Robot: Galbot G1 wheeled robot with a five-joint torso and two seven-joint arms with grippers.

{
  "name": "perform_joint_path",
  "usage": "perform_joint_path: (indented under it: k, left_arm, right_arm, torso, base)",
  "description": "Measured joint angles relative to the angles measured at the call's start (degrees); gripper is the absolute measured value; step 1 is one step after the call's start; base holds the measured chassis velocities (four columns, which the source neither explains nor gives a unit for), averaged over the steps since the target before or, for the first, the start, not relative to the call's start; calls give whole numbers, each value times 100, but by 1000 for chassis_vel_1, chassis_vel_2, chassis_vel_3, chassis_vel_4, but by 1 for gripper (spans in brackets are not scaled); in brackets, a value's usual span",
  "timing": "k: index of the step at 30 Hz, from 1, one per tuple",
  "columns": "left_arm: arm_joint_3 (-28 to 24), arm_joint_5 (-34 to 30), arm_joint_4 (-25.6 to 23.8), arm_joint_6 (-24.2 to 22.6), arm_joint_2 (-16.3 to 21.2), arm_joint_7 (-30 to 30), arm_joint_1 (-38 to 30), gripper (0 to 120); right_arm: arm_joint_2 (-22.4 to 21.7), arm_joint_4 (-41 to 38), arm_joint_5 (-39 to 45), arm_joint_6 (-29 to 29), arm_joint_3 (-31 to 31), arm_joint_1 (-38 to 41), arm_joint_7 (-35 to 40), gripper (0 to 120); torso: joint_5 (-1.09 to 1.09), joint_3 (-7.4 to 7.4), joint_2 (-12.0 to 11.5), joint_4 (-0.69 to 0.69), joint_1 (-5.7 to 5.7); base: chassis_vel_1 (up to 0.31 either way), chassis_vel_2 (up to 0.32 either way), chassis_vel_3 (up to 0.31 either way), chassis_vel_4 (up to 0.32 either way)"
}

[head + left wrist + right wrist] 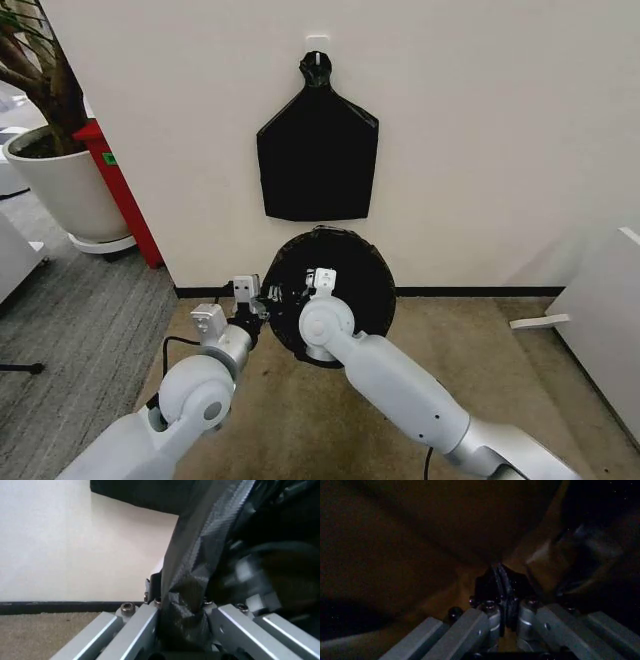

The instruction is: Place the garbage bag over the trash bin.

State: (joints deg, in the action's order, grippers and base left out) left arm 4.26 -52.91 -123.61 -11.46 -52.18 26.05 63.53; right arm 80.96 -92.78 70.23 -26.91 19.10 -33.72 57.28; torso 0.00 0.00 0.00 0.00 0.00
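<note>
The garbage bag (345, 285) already covers the trash bin. The left hand (262, 297) pinches its edge. The right hand (318, 283) is pressed together inside. Little is left.

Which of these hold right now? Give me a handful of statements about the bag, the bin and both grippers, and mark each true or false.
1. The left gripper is shut on the garbage bag. True.
2. The trash bin stands beside the plant pot. False: it stands against the wall, under the flat black bag bundle; the plant pot is off to the left.
3. The right gripper is shut on the bag's film. True.
4. The black bundle lies on the floor. False: it hangs on the wall.
5. The bin is bare and uncovered. False: black plastic covers its top.
</note>
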Motion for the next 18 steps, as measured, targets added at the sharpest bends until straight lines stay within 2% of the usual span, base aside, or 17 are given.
perform_joint_path:
  k: [5, 9, 11, 13, 15, 17, 18]
  left_arm:
    - [18, -60, 105, 0, 11, 4, -69, 0]
    - [22, -393, 399, -7, -40, 200, -234, 0]
    - [29, -742, 540, -46, -64, 390, -346, 0]
    - [44, -873, 574, -63, -68, 450, -378, 0]
    - [89, -1202, 658, -86, -80, 596, -456, 0]
    - [143, -1584, 733, -99, -101, 791, -534, 0]
    - [143, -1584, 733, -99, -101, 791, -534, 0]
  right_arm:
    - [-330, -717, 518, 4, -36, 125, 203, 0]
    - [-762, -1582, 1043, -12, 66, 196, 231, 0]
    - [-1044, -2127, 1159, -3, 10, 148, -75, 0]
    - [-1153, -2281, 1153, 2, -52, 115, -242, 0]
    - [-1463, -2599, 1013, 35, -298, -8, -826, 0]
    - [-1825, -2885, 704, 113, -721, -212, -1739, 0]
    - [-1825, -2885, 704, 113, -721, -212, -1739, 0]
  torso:
    - [0, 0, 0, 0, 0]
    - [1, 0, 0, 0, 0]
    - [1, 0, 0, 1, 0]
    - [1, 0, 0, 1, 0]
    - [1, 0, 0, 1, 0]
    - [2, 0, 0, -1, 0]
    - [2, 0, 0, -1, 0]
  base:
    - [0, 0, 0, 0]
    - [0, 0, 0, 0]
    - [0, 0, 0, 0]
    - [0, 0, 0, 0]
    - [0, 0, 0, 0]
    - [0, 0, 0, 0]
    - [0, 0, 0, 0]
